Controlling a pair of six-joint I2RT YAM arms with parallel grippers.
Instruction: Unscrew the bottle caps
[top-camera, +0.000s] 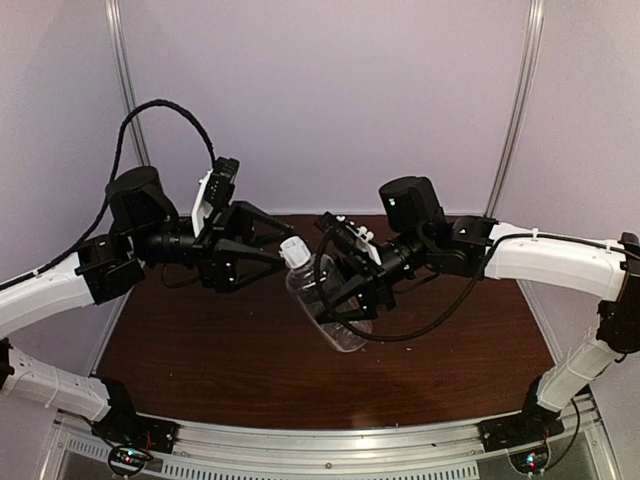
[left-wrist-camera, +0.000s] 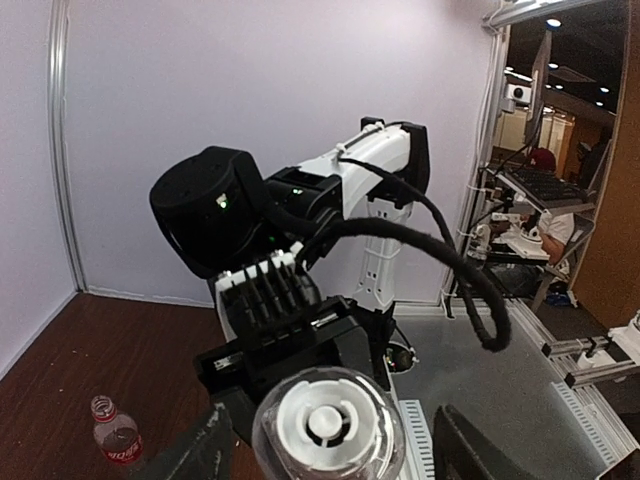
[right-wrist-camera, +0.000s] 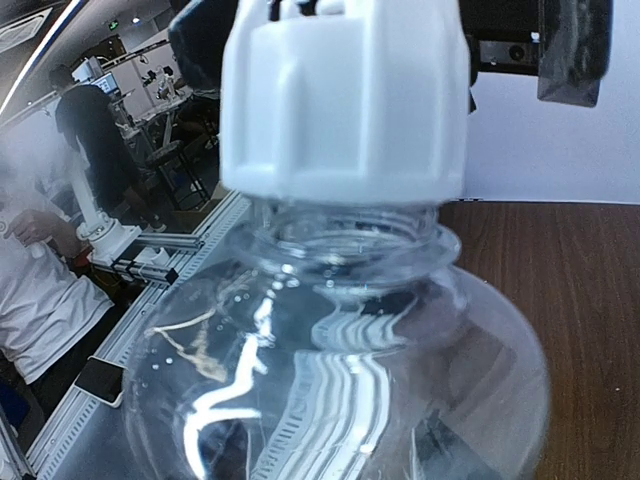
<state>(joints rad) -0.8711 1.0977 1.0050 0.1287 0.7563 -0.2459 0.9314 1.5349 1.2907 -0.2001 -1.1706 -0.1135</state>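
The right gripper (top-camera: 335, 292) hid the middle of the tall plain clear plastic bottle (top-camera: 345, 330) in the top view. The right wrist view cut off its base and the top of the white ribbed plastic cap (right-wrist-camera: 345, 100). The mouth of the short red-labelled clear bottle (left-wrist-camera: 116, 438) was too small to judge.

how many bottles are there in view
2. A plain bottle is held mid-air in the right jaws; a red-labelled bottle stands on the table, seen only in the left wrist view. Others may be hidden.
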